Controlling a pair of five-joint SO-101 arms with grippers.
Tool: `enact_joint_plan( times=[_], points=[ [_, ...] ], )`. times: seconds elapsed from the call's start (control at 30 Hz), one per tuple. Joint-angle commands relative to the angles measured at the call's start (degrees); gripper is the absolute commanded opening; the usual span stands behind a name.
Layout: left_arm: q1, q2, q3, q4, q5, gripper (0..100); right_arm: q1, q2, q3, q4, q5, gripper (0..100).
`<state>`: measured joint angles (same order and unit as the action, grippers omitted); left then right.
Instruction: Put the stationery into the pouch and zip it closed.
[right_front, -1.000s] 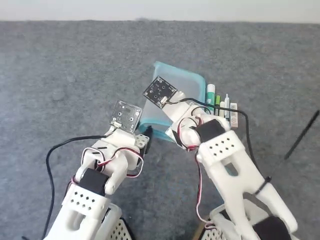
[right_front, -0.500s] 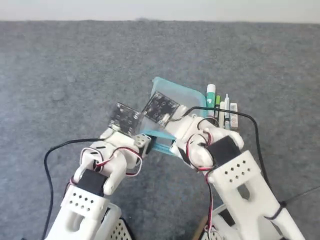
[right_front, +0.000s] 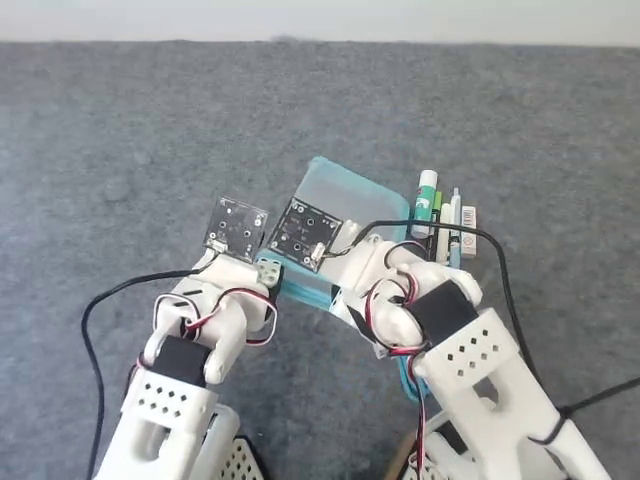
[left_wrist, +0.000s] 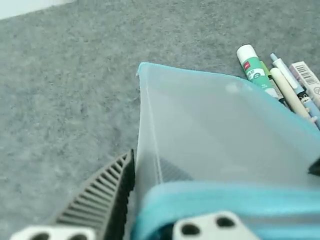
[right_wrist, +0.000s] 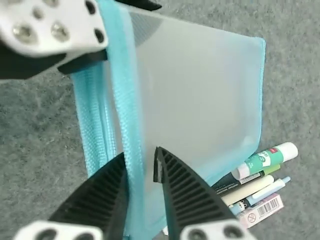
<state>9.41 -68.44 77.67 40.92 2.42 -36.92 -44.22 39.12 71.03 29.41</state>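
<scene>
- Translucent film with a teal woven zip band (right_wrist: 127, 100): the pouch (right_front: 350, 200) sits on the grey carpet (right_front: 120, 130) between my two arms. Its mouth edge faces them and looks tilted up, with the far end resting down.
- I judge it very light and floppy. The film bows where it is lifted, so it will probably sag and fold rather than hold a shape, and the smooth sheet looks slippery.
- The band along the mouth is where I want my hold. It is thicker and textured, so it should slip out of ribbed jaws less easily than the bare film.
- My left gripper (left_wrist: 150, 210) is clamped on that band near one corner.
- My right gripper (right_wrist: 140, 170) has its jaws drawn in on the band farther along, with the teal strip between them. It reads as a pinch, but I cannot tell whether it has one lip or both.
- The stationery is not in the pouch yet. A glue stick (right_front: 427, 195), pens (right_front: 452, 215) and a small eraser (right_front: 468, 232) lie side by side on the carpet, just beside the pouch on the right arm's side.
- Those pieces look rigid and light. The round barrels may roll, so I would grip across the middle.
- Nothing weighs the pouch down, so a hard tug would likely drag it.
</scene>
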Motion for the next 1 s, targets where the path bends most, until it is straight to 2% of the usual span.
enact_joint_plan(
  times=[0.0,0.23,0.33,0.47,0.6,0.7,0.83,0.97],
  points=[
    [-2.5,-0.4,-0.3,-3.8,5.5,1,0.0,-2.5,-2.0,2.7,-2.9,2.3],
    [-2.8,-0.4,-0.3,-3.9,7.3,1,0.0,-2.5,-1.8,3.6,-3.4,12.3],
    [-2.4,-0.4,-0.1,-3.9,7.2,1,-1.1,-3.5,-1.8,3.5,-3.7,12.3],
    [0.7,-0.4,2.9,-7.4,7.2,1,-3.5,-9.0,-3.3,3.6,-9.0,12.7],
    [5.3,-0.4,5.1,-10.7,7.2,1,-3.6,-16.7,-2.5,3.7,-7.3,12.7],
    [4.3,-0.4,5.1,-10.8,7.2,1,-3.1,-21.1,0.0,3.6,-7.4,12.7],
    [-0.2,-0.4,5.1,-10.9,7.2,1,5.5,-21.0,3.2,3.0,-7.6,12.7],
    [-5.2,-0.4,4.2,-10.9,7.5,1,14.4,-14.7,3.8,2.8,-8.4,12.7]
  ],
)
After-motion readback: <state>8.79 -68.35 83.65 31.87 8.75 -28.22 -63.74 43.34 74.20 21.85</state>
